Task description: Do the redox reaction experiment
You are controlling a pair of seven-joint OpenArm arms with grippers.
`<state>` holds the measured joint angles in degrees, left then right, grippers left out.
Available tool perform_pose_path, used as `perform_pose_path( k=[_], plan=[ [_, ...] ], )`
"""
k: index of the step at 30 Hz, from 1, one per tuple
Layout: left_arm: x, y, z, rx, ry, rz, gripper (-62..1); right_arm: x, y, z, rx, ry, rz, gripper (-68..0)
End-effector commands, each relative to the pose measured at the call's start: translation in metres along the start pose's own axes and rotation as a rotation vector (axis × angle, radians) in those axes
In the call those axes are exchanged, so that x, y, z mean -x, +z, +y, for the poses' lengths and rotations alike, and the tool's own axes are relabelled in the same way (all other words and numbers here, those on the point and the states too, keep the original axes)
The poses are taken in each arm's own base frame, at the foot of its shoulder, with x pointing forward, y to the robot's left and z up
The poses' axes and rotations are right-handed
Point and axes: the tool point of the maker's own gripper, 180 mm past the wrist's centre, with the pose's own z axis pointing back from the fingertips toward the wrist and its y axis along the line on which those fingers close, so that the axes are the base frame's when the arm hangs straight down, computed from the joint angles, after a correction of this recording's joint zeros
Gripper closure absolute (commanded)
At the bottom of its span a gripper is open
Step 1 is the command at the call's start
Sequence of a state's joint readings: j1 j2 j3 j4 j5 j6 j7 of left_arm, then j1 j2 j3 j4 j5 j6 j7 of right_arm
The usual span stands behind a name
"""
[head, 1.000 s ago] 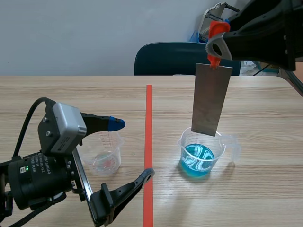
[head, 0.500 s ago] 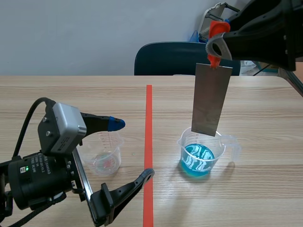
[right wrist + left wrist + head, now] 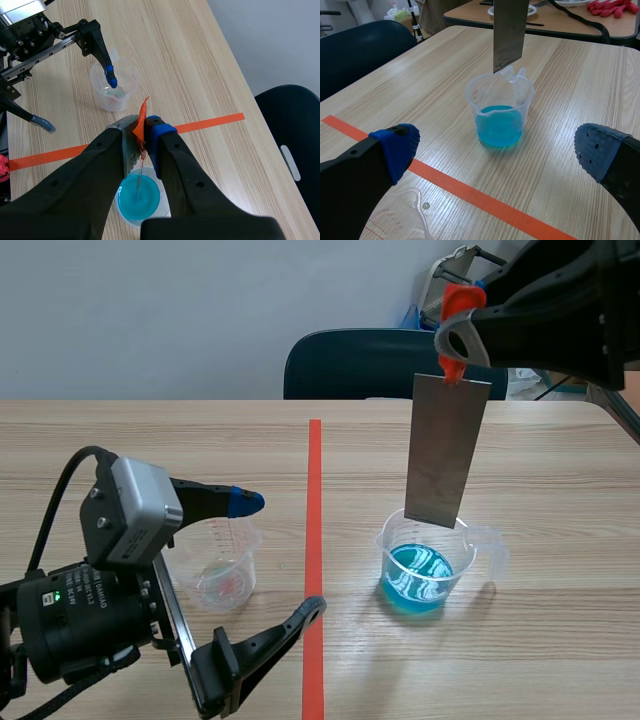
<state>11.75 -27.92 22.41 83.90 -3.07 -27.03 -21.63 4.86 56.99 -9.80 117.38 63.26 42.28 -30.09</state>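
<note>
On the right side of the table (image 3: 560,640), the right gripper (image 3: 452,355) is raised high and its two fingers are clamped on an orange-red clip that holds a grey metal plate (image 3: 446,450). The clip sits at the plate's top edge, between the fingers. The plate hangs straight down, with its lower edge about at the rim of the beaker of blue liquid (image 3: 425,565), on its far side. In the left wrist view the edge is clearly above the blue surface, so I judge that the metal is not yet wet. Holding it only at the top leaves nearly the whole plate free to go into the liquid, and it keeps the fingers away from the solution. The right wrist view looks down along the plate onto the blue liquid, so the plate seems well lined up over the opening.

On the left of the red tape line (image 3: 314,540), the left gripper (image 3: 278,555) is low over the table with its fingers wide apart, holding nothing. One blue pad (image 3: 245,502) is at the far side of a clear beaker (image 3: 222,570), which seems to contain a little clear liquid. I think this arm is there to grasp the beaker.

The next move is probably the left gripper closing on the clear beaker. If the plate drifts sideways, it could catch the rim and tip the light plastic beaker.
</note>
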Motion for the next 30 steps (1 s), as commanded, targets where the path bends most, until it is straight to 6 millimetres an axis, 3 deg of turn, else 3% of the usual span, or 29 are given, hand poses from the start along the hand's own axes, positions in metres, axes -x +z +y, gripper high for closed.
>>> perform_pose_path(
  k=[1,3,7,11,19,30],
  plan=[
    [-0.01,-0.002,-0.001,-0.001,0.005,-0.037,-62.3,-0.008,0.004,-0.002,0.004,0.031,-0.016,-0.6],
    [-0.01,-0.002,-0.001,-0.001,0.005,-0.037,-60.8,-0.008,0.004,-0.002,0.004,0.031,-0.016,-0.6],
    [-0.009,-0.002,-0.001,-0.001,0.005,-0.037,-27.6,-0.008,0.004,-0.002,0.004,0.031,-0.016,-0.6],
    [-0.001,-0.002,-0.003,0.013,0.012,0.008,-1.5,-0.008,0.004,-0.002,0.004,0.031,-0.016,-0.6],
    [-0.008,-0.007,0.0,-0.002,0.02,-0.02,-1.9,-0.008,0.004,-0.002,0.004,0.031,-0.016,-0.6],
    [-0.028,-0.029,0.021,-0.035,-0.016,-0.056,-1.9,-0.008,0.004,-0.002,0.004,0.031,-0.015,-0.6]
  ],
)
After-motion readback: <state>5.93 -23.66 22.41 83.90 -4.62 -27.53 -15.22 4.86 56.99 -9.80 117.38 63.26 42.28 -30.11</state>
